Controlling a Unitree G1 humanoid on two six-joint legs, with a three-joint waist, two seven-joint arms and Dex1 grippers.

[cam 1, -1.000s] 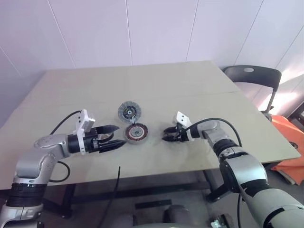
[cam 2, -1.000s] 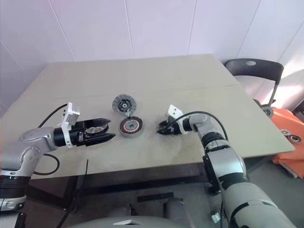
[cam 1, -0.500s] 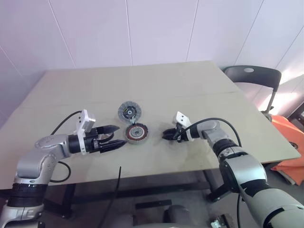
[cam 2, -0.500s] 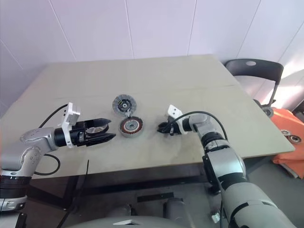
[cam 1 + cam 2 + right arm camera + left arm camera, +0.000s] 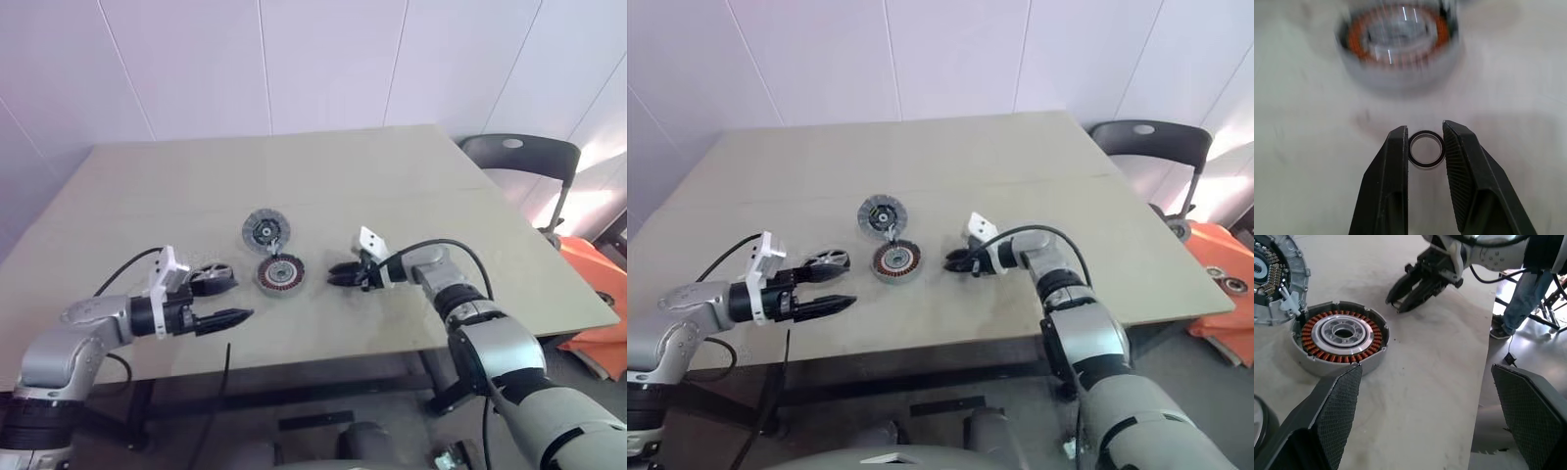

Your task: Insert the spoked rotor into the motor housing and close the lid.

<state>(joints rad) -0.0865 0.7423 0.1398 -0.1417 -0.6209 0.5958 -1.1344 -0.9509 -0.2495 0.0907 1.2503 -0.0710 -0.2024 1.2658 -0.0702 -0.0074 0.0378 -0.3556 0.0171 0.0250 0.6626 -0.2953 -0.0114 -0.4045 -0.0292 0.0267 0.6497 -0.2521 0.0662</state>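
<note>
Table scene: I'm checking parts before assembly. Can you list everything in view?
table: 1, beige, carries the parts
motor housing: 1, silver rim with copper-red windings, mid-table
lid: 1, grey with dark centre, flat just beyond the housing
spoked rotor: 1, black with silver spokes, on the table to the robot's left of the housing
small ring: 1, black, between the right end effector's fingers
chair: 1, dark, past the table's far right corner
orange object: 1, right of the table
person's legs: blue trousers, standing beyond the table edge
left end effector: black, open, facing the housing
right end effector: black, shut on the small ring
</note>
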